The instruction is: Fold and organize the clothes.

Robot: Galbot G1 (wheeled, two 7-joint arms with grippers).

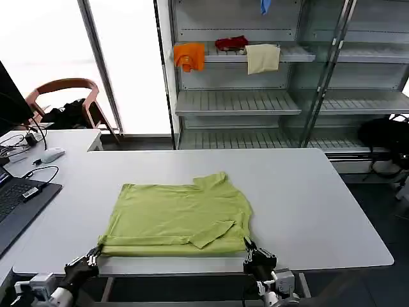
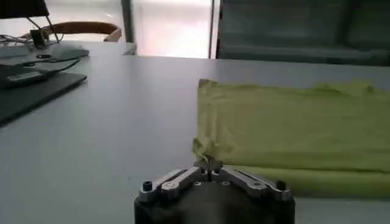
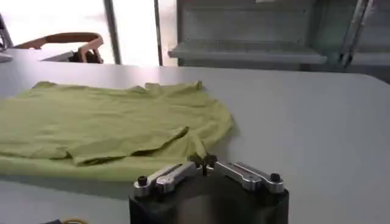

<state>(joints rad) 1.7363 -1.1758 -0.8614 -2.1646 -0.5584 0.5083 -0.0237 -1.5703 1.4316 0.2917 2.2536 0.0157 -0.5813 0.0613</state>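
- A lime yellow-green T-shirt (image 1: 179,217) is laid on the white table (image 1: 307,198), near the table's front edge and roughly midway between its left and right edges.
- The shirt is seen partly folded: its front side forms a doubled band along the front edge, and a sleeve is turned over onto the body near the front right corner of the cloth.
- The collar is pointed toward the right of the table.
- The left gripper (image 1: 94,254) is placed at the table's front edge, at the shirt's front left corner.
- In the left wrist view, the left gripper (image 2: 209,164) is seen with its fingertips brought together on that corner of the T-shirt (image 2: 292,128), pinching the fabric.
- The right gripper (image 1: 250,248) is placed at the table's front edge, at the shirt's front right corner.
- In the right wrist view, the right gripper (image 3: 203,160) is seen with its fingertips closed on the edge of the T-shirt (image 3: 109,122).
- A laptop (image 1: 19,204) is set on the table's left edge, well apart from the shirt.
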